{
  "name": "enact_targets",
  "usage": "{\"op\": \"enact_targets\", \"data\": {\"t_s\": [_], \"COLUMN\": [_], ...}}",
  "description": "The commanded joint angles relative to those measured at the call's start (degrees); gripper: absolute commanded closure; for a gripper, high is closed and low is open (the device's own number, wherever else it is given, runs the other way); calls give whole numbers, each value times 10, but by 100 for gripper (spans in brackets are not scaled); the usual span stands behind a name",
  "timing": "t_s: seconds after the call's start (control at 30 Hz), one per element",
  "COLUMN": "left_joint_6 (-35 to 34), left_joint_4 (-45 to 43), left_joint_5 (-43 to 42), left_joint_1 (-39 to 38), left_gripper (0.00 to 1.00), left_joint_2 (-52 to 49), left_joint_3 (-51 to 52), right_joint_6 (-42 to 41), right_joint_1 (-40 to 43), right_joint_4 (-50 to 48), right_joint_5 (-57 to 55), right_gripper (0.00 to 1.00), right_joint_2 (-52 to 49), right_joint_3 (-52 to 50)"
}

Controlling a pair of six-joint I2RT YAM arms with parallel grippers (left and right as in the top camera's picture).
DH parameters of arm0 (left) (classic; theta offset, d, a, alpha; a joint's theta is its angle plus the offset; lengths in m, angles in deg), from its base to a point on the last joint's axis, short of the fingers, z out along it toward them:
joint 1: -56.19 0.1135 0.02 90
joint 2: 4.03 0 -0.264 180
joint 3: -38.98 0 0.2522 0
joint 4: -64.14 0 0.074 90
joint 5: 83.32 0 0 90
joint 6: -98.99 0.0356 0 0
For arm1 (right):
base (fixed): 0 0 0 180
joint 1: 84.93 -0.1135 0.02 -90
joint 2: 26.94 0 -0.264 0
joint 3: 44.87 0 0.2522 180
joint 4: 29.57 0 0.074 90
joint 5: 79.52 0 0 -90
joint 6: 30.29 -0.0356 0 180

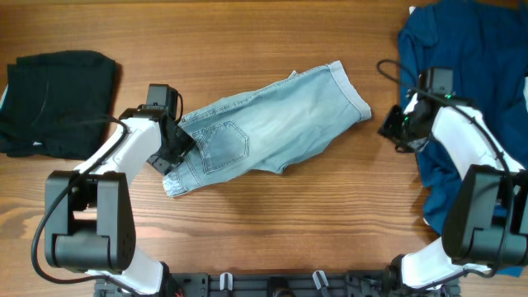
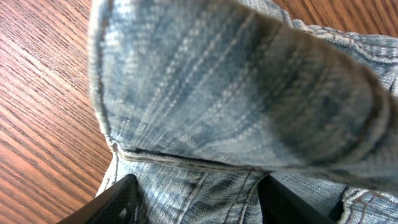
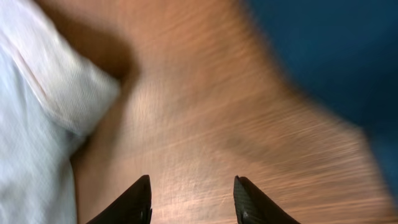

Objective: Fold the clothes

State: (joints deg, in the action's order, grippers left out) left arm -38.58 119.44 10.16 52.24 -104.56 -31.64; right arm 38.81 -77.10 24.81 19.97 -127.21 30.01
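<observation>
Wooden table (image 1: pixel 272 223) surface carries three garments. Note the dark-blue garment (image 1: pixel 470 49) heaped along the right edge, up into the far right corner. Find the denim shorts (image 1: pixel 264 124) lying slanted at the table centre, waistband toward the left, leg hem toward the right. A black garment (image 1: pixel 58 99) lies at the left edge. Your left hand (image 1: pixel 175 148) sits at the waistband, fingers (image 2: pixel 121 202) apart with denim between them. Your right hand (image 1: pixel 394 128) hovers over bare table between the hem and the dark-blue garment, fingers (image 3: pixel 140 199) apart, holding nothing.
</observation>
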Motion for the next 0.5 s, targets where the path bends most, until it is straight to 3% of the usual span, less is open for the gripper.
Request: {"op": "enact_targets", "data": {"t_s": [0.0,0.27,0.47], "left_joint_6": [11,11,11], "left_joint_4": [10,12,13], "left_joint_5": [46,40,40], "left_joint_1": [15,15,15], "left_gripper": [37,36,36], "left_joint_2": [-29,-29,-29], "left_joint_3": [15,15,15], "right_joint_6": [27,-59,-66], "right_joint_1": [-22,-81,-81], "right_joint_4": [-53,-269,-387], "right_joint_5": [56,56,105], "right_gripper": [56,53,53], "right_joint_2": [9,-19,-19], "right_joint_3": [-57,-87,-85]}}
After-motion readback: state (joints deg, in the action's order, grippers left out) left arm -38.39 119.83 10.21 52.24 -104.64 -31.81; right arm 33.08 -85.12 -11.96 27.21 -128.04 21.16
